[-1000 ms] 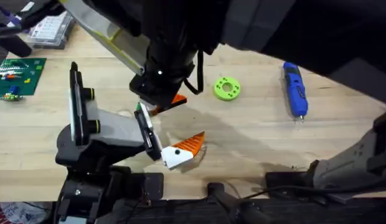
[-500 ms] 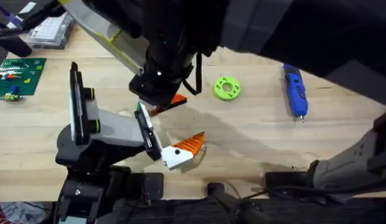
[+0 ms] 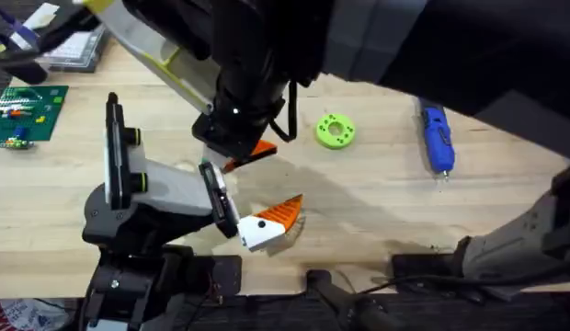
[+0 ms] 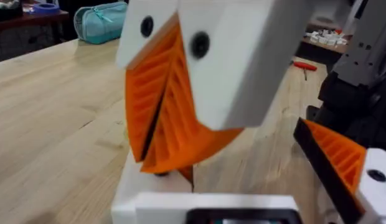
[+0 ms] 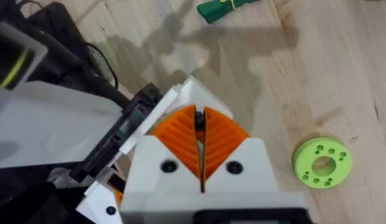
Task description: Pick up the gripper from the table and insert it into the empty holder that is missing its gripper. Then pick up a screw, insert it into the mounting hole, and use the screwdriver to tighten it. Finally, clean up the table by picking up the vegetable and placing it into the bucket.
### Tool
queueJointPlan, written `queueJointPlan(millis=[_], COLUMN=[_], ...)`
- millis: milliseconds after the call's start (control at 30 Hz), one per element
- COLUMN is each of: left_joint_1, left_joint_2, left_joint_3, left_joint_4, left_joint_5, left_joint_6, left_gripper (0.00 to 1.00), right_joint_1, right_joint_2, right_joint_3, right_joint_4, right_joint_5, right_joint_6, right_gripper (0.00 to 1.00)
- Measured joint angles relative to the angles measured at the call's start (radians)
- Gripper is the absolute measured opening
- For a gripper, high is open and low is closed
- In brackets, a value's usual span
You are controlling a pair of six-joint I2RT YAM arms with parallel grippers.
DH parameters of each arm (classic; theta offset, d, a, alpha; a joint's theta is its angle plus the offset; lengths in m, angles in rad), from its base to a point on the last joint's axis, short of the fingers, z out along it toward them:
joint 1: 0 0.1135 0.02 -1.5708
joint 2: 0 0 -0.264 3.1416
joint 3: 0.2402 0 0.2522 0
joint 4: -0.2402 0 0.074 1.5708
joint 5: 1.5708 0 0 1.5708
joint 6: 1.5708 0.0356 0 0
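Note:
My right gripper (image 3: 234, 138) (image 5: 200, 134) reaches across the table (image 3: 377, 211), shut on the small orange gripper (image 3: 260, 149), whose tip sticks out beside it. It hovers just above the black-and-white holder (image 3: 214, 188) (image 5: 134, 121) with its green mark. That holder sits on the white-and-black hand of my left arm. The left gripper (image 3: 244, 207) has its one ribbed orange finger (image 3: 276, 216) (image 4: 336, 155) standing well apart from the holder. The blue screwdriver (image 3: 435, 136) lies at the right. A green vegetable (image 5: 225, 8) lies farther off. Screw and bucket are out of view.
A green ring with holes (image 3: 336, 131) (image 5: 322, 163) lies right of the right gripper. A green circuit board (image 3: 23, 112) and a clear parts box (image 3: 75, 41) sit at the far left. Bare wood stretches between the ring and the screwdriver.
The left hand with the holder has shifted very slightly to the right. The right gripper stays over the holder, still shut on the orange gripper.

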Motion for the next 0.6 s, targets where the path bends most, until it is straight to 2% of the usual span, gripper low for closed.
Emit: queueJointPlan(millis=[100, 267, 300, 333, 600], left_joint_1=[0.0, 0.0, 0.0, 0.0, 0.0], left_joint_2=[0.0, 0.0, 0.0, 0.0, 0.0], left_joint_3=[0.0, 0.0, 0.0, 0.0, 0.0], left_joint_4=[0.0, 0.0, 0.0, 0.001, 0.001], left_joint_5=[0.001, 0.001, 0.001, 0.0, 0.0], left_joint_6=[0.0, 0.001, 0.005, 0.011, 0.016], left_gripper=[0.986, 0.986, 0.986, 0.986, 0.986], right_joint_1=[-0.004, -0.03, -0.039, -0.04, -0.041], right_joint_2=[0.0, 0.0, -0.006, -0.013, -0.015], right_joint_3=[-0.002, -0.005, -0.008, -0.014, -0.016], right_joint_4=[0.0, -0.002, -0.002, -0.002, -0.001], right_joint_5=[0.007, 0.008, 0.01, 0.012, 0.015], right_joint_6=[0.001, 0.017, 0.025, 0.027, 0.027], right_gripper=[0.415, 0.668, 0.8, 0.872, 0.907])
